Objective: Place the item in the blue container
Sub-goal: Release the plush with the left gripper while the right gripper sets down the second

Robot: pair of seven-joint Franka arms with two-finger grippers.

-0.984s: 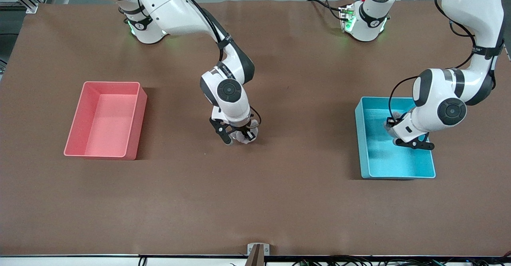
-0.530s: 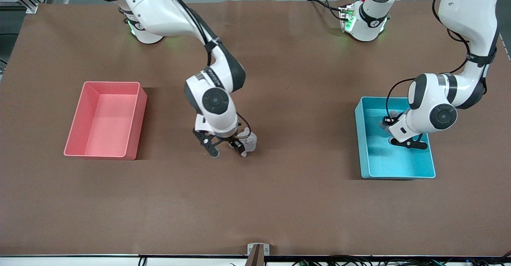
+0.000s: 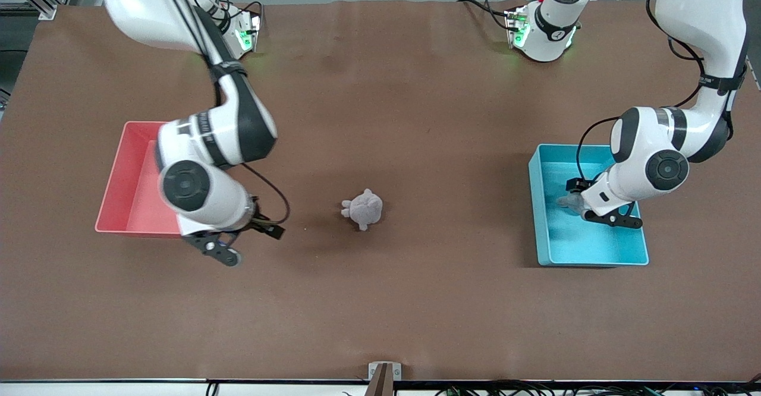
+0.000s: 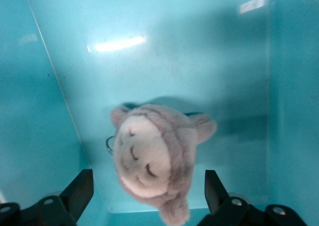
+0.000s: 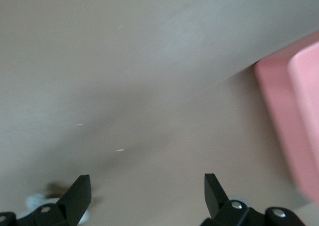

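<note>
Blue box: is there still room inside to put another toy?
Yes. The blue box is bare at its end nearer the front camera. Its middle is crowded: a grey plush toy lies there with the open left hand over it. A second plush sits mid-table, bare brown table between it and the box.

right gripper [image 3: 244, 244] released grey plush [image 3: 362, 208], moved beside pink bin [image 3: 119, 188]; left gripper [image 4: 149, 206] opened

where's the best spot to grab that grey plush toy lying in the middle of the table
Probably from straight above, closing across the round body of the grey plush toy. It lies alone on the table, nothing beside it, and its small limbs look too slight to pinch. The right gripper, open near the pink bin, is closest.
</note>
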